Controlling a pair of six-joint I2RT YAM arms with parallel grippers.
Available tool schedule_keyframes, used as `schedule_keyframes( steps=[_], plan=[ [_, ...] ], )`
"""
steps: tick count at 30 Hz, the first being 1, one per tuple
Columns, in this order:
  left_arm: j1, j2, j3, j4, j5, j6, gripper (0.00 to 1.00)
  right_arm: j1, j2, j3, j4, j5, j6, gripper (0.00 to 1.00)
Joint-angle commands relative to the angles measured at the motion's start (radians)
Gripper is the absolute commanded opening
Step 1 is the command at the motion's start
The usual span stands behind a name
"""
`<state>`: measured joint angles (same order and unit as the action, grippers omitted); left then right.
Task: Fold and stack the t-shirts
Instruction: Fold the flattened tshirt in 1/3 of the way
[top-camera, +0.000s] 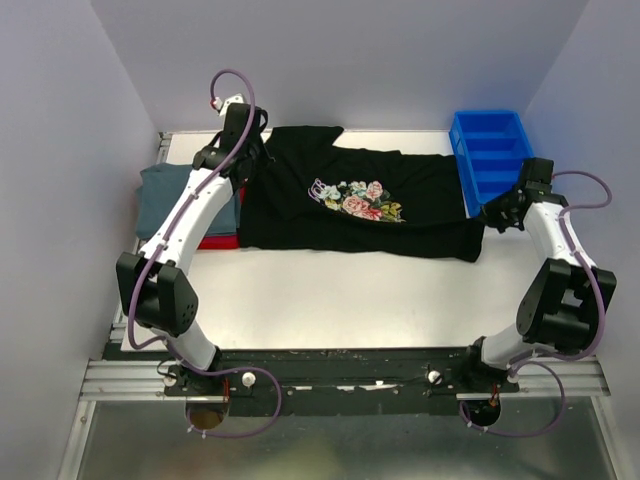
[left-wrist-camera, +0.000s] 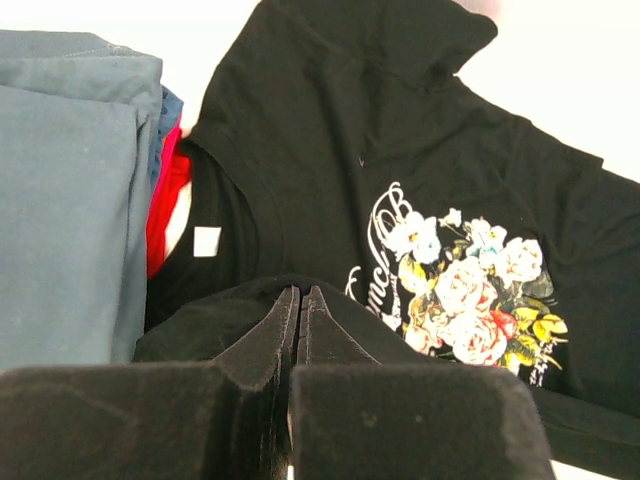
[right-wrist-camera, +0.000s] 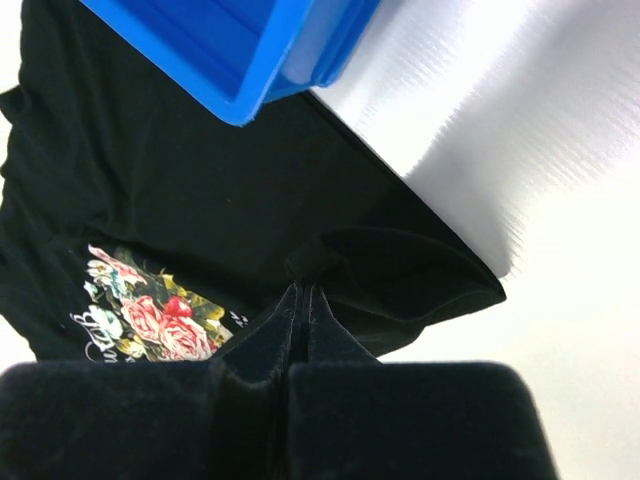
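the white table (top-camera: 350, 300) carries everything. across its far half the black t-shirt (top-camera: 300, 210) lies spread out flat, floral print facing up, neck end toward the left and hem end toward the right, with one sleeve folded over at the far edge. at the far left a slate grey-blue t-shirt (top-camera: 160, 195) lies folded, its edge just beside the black one's collar. the blue bin (top-camera: 490, 160) stands at the far right, just beside the black hem. a red t-shirt (top-camera: 218, 242) shows only as a strip under the grey-blue one. the left gripper (left-wrist-camera: 300, 300) has its fingers pressed together on a raised fold of black cloth near the collar. the right gripper (right-wrist-camera: 302, 298) is likewise pinched on a lifted fold at the hem corner.
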<state>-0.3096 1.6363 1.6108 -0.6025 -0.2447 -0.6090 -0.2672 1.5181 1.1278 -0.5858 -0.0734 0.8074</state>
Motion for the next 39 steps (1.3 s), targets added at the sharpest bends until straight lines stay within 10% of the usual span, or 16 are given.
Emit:
schedule_keyframes(
  steps=[1,29,30,33,39],
  plan=[
    [0.029,0.02,0.047,-0.019,0.022,0.018,0.0,0.009,0.05,0.058,0.029,-0.005,0.019,0.01],
    [0.128,0.298,0.285,-0.007,0.154,0.002,0.0,0.077,0.292,0.34,0.015,-0.031,-0.01,0.06],
    [0.135,0.312,0.3,0.001,0.18,0.0,0.06,0.077,0.289,0.333,0.026,-0.034,-0.016,0.18],
    [0.138,0.365,0.375,-0.014,0.234,-0.001,0.7,0.077,0.232,0.261,0.09,-0.035,-0.016,0.44],
    [0.13,0.286,0.281,0.016,0.274,-0.006,0.8,0.075,0.042,0.04,0.155,-0.002,-0.01,0.53]
  ],
)
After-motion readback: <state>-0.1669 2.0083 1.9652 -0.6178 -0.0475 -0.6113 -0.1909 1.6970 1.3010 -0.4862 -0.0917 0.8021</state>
